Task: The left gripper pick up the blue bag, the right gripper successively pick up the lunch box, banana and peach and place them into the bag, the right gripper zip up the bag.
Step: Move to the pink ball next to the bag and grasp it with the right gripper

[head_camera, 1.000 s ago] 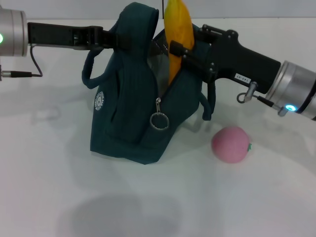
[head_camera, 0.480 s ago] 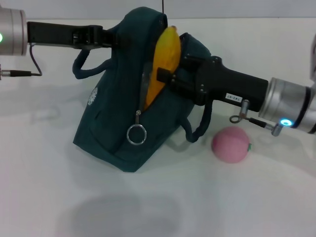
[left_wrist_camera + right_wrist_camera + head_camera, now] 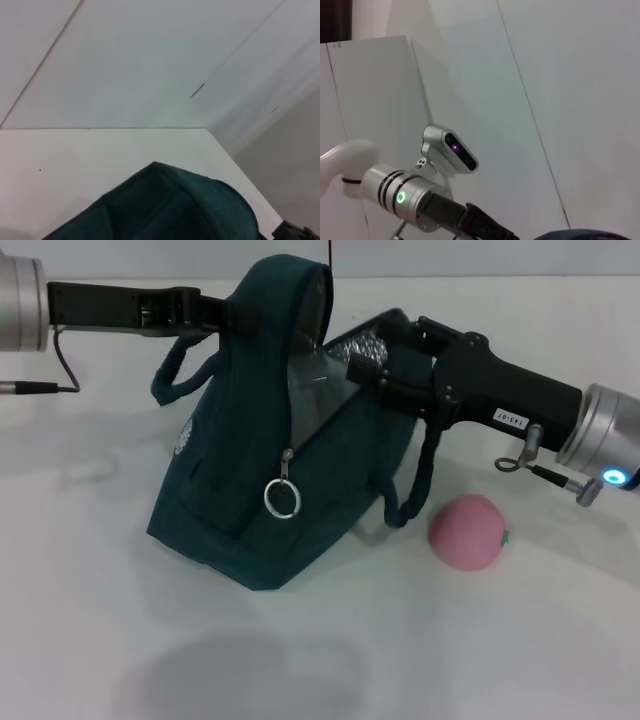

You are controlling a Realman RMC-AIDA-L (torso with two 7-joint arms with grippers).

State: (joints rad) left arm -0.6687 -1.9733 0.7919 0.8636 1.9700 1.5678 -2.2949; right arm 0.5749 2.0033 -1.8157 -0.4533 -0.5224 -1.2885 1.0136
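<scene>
The blue bag stands tilted on the white table, its mouth open and silver lining showing. My left gripper is shut on the bag's top edge and holds it up. At the bag's mouth on the right side, my right gripper has its fingers spread, with nothing between them. The banana and the lunch box are out of sight. The pink peach lies on the table just right of the bag. A zip pull ring hangs on the bag's front. The left wrist view shows only the bag's top.
The bag's loose handle strap hangs between the bag and the peach, below my right arm. A white wall runs along the table's far edge. The right wrist view shows my left arm and its wrist camera.
The banana, held upright over the bag's mouth a second ago, went down into the bag and is gone from view. My right gripper has let go and is still at the bag's mouth.
</scene>
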